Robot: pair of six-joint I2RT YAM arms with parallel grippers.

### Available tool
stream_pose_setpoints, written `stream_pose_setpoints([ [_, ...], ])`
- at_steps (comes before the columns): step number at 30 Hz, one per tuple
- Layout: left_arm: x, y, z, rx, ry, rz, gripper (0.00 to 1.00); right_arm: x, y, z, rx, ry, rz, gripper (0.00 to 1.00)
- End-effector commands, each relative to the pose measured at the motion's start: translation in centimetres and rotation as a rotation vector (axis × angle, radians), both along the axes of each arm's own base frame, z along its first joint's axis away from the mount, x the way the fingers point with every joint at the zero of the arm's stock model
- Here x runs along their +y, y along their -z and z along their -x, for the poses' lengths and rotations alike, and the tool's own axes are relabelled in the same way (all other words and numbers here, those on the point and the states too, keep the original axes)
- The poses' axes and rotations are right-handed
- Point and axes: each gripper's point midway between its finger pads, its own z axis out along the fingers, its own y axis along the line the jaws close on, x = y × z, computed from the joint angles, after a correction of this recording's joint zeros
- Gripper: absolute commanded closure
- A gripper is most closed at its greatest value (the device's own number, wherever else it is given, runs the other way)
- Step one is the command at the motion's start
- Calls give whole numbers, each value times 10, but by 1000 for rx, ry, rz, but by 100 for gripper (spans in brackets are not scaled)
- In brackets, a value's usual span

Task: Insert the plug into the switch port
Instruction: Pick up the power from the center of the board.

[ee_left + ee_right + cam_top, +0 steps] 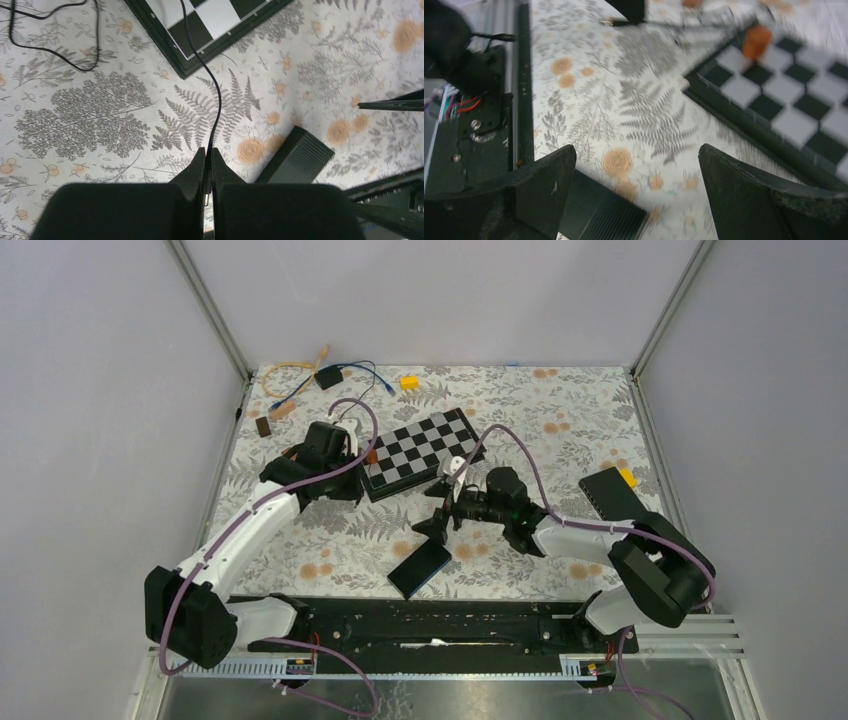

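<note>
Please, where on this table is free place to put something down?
Free: far right, between the checkerboard and the flat black device; near left, between the left arm and the ribbed black box. Crowded: the far-left cables, and the middle by the right pincer.

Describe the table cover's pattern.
The table cover shows grey ferns and orange flowers; clearest in the left wrist view.

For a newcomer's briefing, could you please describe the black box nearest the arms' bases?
On the floral tablecloth, find the checkerboard in the middle. Below it in the overhead view lies a flat black box. The other black box, at the right edge, has a yellow piece at one corner; this one has none.
</note>
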Motion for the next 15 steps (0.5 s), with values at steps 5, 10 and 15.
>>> stream_pose_setpoints([
  [5,-43,-49,38,-69,280,150,100,41,-116,40,-752,-525,-246,0],
  [10,-59,-56,55,-55,374,186,100,51,-107,39,-816,-594,-206,5],
  [15,-74,-61,70,-38,456,196,100,55,-88,31,-874,-605,-125,12],
])
